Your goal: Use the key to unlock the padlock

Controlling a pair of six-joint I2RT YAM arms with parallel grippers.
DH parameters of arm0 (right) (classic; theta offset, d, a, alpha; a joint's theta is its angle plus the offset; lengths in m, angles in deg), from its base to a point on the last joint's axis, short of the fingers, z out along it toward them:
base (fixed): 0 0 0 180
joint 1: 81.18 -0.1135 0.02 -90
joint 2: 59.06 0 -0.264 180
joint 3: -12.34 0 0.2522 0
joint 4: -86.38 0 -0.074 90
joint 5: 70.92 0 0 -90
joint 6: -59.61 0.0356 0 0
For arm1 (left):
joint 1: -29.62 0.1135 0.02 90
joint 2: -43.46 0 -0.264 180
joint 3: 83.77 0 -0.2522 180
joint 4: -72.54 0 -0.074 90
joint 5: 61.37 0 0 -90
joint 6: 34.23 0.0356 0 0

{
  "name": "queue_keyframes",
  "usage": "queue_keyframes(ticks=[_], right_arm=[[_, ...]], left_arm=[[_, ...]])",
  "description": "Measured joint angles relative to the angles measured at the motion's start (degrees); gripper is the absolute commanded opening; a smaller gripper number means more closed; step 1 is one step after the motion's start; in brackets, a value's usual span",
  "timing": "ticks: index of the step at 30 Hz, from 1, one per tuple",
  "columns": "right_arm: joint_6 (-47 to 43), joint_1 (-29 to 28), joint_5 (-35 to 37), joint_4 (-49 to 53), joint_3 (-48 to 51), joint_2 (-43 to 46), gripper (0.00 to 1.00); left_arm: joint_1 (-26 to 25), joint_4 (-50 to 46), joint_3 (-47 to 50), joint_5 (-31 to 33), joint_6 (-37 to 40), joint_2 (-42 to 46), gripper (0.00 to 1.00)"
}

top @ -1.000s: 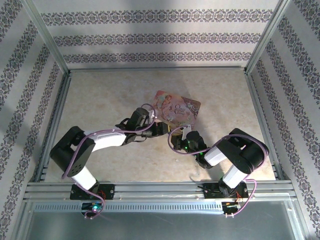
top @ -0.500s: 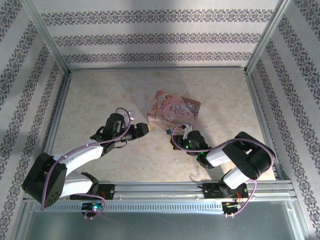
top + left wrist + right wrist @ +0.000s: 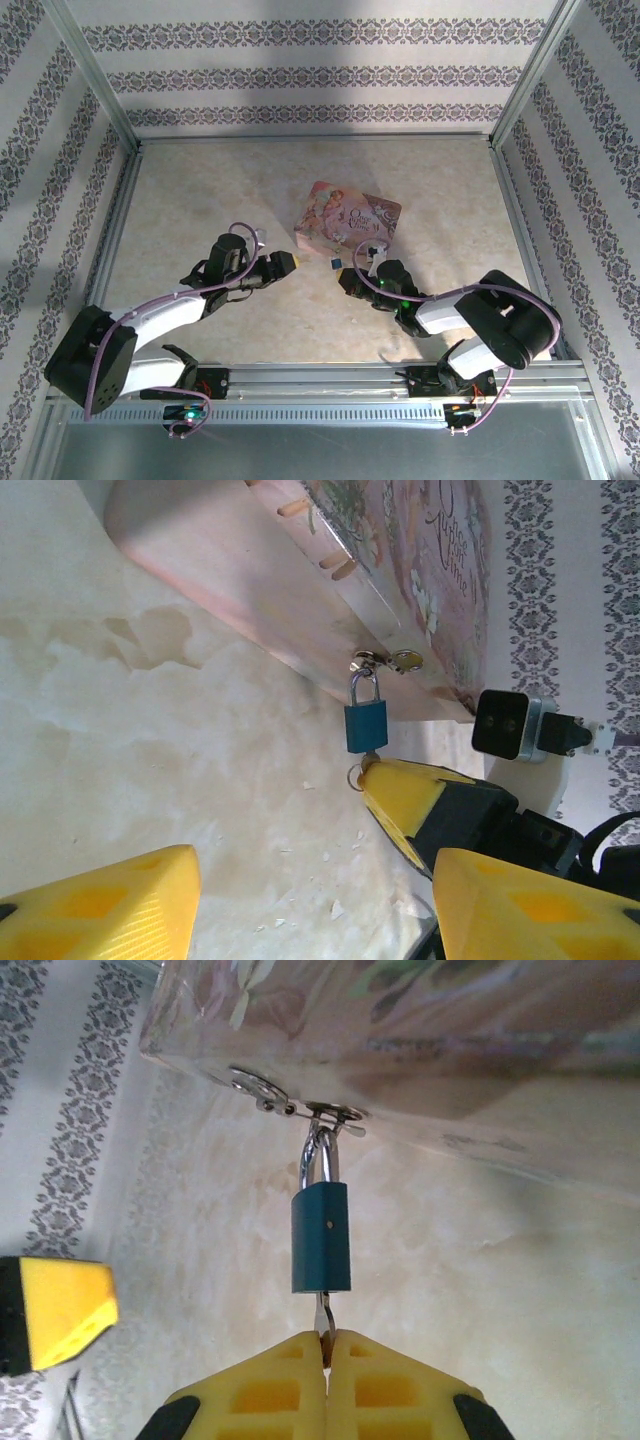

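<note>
Blue-bodied, the padlock hangs at the near side of the tin, mid-table; your right wrist view shows what the top view blurs: right gripper pinching the key in its base, left gripper spread wide.

The only writing stands on the lid of the pink tin: a few words of curly script lettering printed beside the picture. From the left wrist, the last word reads roughly as "time"; the others are too ornate to make out. From above, the same lettering can be read as "Once Upon a Time".
</note>
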Motion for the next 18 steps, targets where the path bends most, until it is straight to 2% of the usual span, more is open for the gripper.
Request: queue_keyframes(ticks=[5, 18], right_arm=[[2.97, 0.00, -0.46, 2.23, -0.66, 1.42, 0.00], [6.05, 0.76, -1.57, 5.62, -1.07, 3.93, 0.00]], left_arm=[[0.00, 4.57, 0.37, -1.99, -3.06, -3.72, 0.57], [-1.90, 13.62, 0.20, -3.48, -7.91, -11.45, 0.57]])
